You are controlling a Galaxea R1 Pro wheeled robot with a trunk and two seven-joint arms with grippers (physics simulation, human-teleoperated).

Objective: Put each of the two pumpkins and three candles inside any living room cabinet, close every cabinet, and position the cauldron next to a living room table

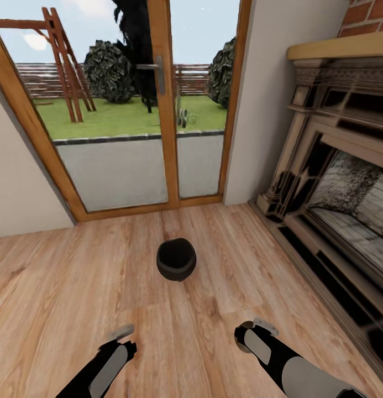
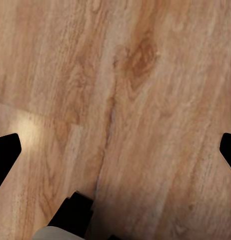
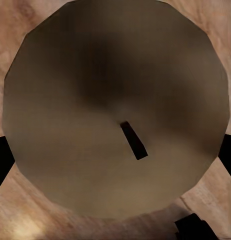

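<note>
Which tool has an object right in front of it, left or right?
The right tool: a round tan disc with a short dark mark spans the gap between its fingertips. The left tool faces bare wooden floor.

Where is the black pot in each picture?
Head view: the pot sits mid-picture on the wood floor, before the glass door.
Left wrist view: bare floor planks.
Right wrist view: a round tan disc; I cannot tell what it is.
Shared landmark: the wood floor.
</note>
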